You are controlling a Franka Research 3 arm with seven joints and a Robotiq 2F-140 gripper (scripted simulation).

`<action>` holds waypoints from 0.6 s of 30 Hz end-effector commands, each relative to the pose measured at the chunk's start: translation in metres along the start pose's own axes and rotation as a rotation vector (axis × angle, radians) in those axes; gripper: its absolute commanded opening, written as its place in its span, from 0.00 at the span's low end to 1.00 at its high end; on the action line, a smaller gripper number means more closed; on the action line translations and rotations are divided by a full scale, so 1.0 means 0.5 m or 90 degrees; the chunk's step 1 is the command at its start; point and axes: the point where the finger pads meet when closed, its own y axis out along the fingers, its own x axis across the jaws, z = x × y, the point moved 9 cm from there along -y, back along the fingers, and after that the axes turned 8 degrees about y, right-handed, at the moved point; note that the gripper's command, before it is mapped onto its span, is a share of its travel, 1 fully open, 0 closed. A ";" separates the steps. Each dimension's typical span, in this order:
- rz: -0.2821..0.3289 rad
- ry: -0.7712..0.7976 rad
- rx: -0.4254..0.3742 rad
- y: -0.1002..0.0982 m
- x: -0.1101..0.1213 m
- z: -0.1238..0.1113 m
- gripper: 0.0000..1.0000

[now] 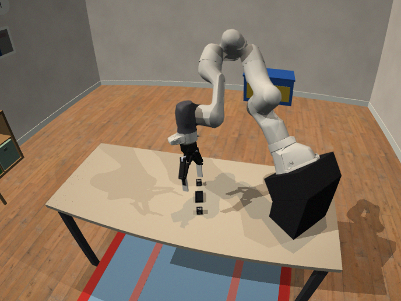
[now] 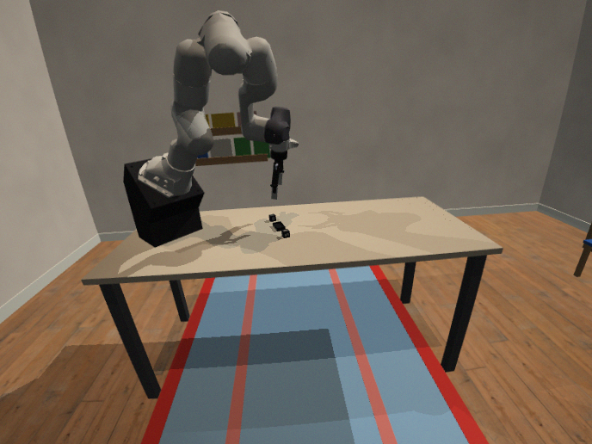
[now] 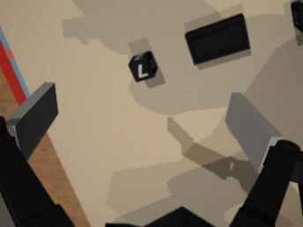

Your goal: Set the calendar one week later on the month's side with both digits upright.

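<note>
While the arm hangs over the table [image 1: 97, 181], the gripper [image 1: 191, 177] is spread fully wide with nothing between its fingers, up off the surface. From largest to smallest: the tray [image 1: 199, 196] lies flat on the table, a dark oblong, and both cubes are outside it, one at each of its short ends, so the three form one line.

Key relation, judged from the wrist view: the tray [image 3: 218, 39] and near cube [image 3: 143, 67] both sit toward the upper edge of that view, ahead of the fingers, not between them. The far cube [image 3: 298, 13] is cut by the frame's corner. The tray's long axis runs roughly along the line between the two fingertips, tilted a little.

Near cube: black, top face shows a white letter L, nearly upright. In the top view it is the one closest to the table's front edge [image 1: 199, 210]; the other cube [image 1: 199, 182] sits just beside the fingers. Far cube's digits too small to read.
</note>
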 end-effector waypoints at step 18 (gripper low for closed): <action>0.015 0.293 0.019 -0.013 0.020 0.021 1.00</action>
